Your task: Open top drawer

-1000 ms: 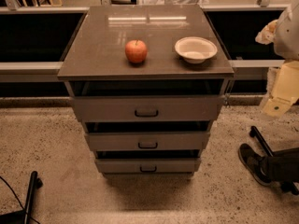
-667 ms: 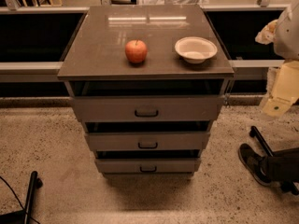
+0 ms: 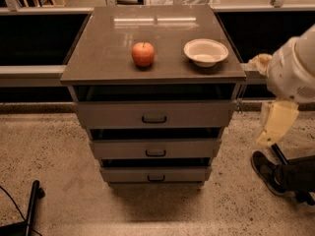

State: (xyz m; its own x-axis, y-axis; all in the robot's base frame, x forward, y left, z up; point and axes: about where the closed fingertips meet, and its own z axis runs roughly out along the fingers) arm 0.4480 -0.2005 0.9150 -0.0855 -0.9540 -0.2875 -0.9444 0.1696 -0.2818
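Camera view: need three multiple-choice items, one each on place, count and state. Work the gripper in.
1. Where does the apple sit on the cabinet top?
A) left of the bowl in the view
B) inside the bowl
C) right of the bowl

2. How many drawer fronts show?
A) two
B) three
C) five

3. How does the gripper stand to the top drawer handle?
A) clamped on it
B) apart from it, off to the right of the cabinet
C) pressing it from below

Answers:
1 A: bare top lies between apple and bowl, with the apple on the left.
2 B: three grey fronts are stacked, each with a dark handle.
3 B: the gripper hangs beside the cabinet's right side and nothing touches the handle.
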